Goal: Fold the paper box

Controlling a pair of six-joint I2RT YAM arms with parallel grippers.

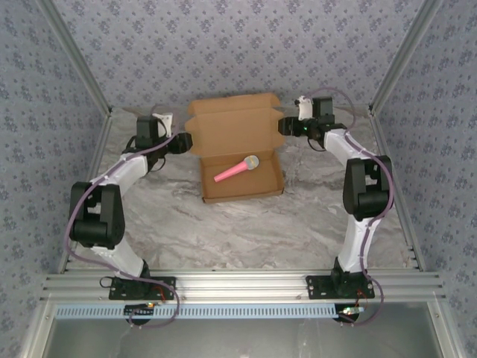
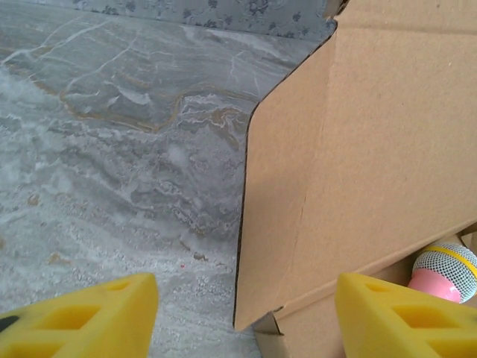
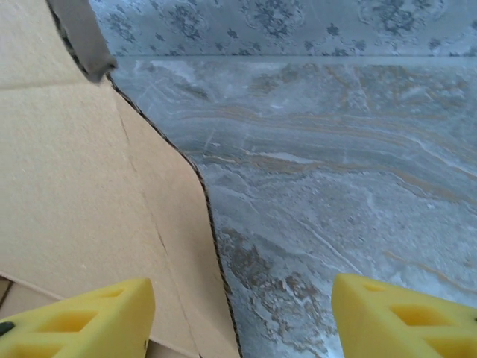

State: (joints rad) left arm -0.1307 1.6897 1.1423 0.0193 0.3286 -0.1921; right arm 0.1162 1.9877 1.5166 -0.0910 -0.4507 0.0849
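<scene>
Box: our paper box (image 1: 235, 133) sits mid-surface (image 1: 223, 231), tray open, lid upright at its far edge.
Left gripper (image 2: 246, 277): open, astride the box's left lid wing; we judge it means to fold the wing inward.
Right gripper (image 3: 242, 280): open, astride the box's right wing, likewise.
Microphone (image 1: 237, 170): inside the box's tray.

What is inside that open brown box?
A pink toy microphone lies on the floor of the paper box. Nothing else shows inside; the floor right beneath the microphone is covered.
</scene>
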